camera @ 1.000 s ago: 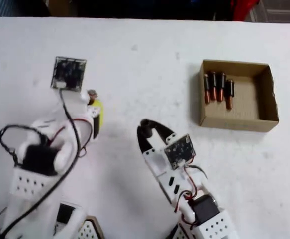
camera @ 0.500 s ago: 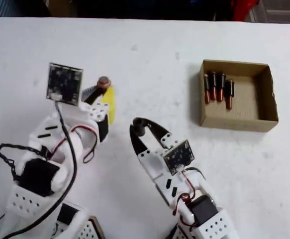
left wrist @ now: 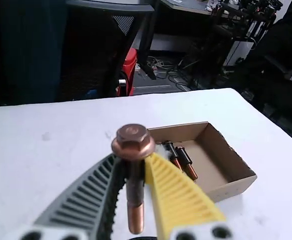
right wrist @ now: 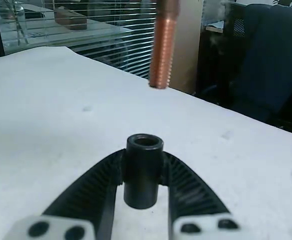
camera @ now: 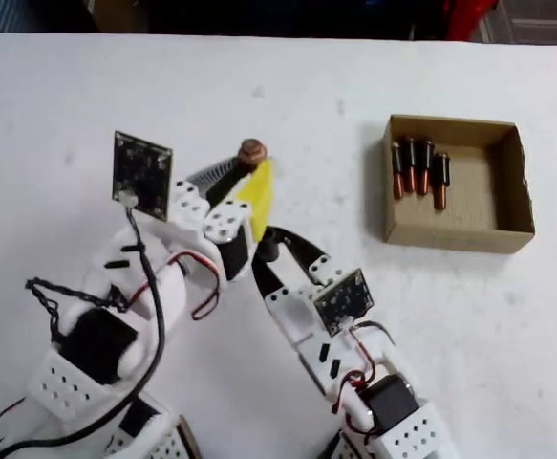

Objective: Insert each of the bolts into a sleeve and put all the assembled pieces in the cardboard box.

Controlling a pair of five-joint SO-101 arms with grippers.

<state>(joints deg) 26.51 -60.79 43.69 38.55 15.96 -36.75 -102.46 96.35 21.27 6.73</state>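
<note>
White bench (camera: 259,76) spreads under both arms, which rise from its near edge. Nearest, the right jaws are closed on a black sleeve (right wrist: 142,170), held upright with its open bore facing up. Just past it, the left jaws, one grey and one yellow, clamp a copper-coloured bolt (left wrist: 131,170) by the shank under its flanged hex head, head up. In the right wrist view its threaded tip hangs above the sleeve's mouth, apart from it and a little beyond. Farther off, toward the right arm's side, sits the cardboard box (camera: 455,236), open-topped, with four assembled pieces (camera: 417,172) lying side by side against one wall. Beyond the bench's far edge the room is dark, with chairs and cables.
</note>
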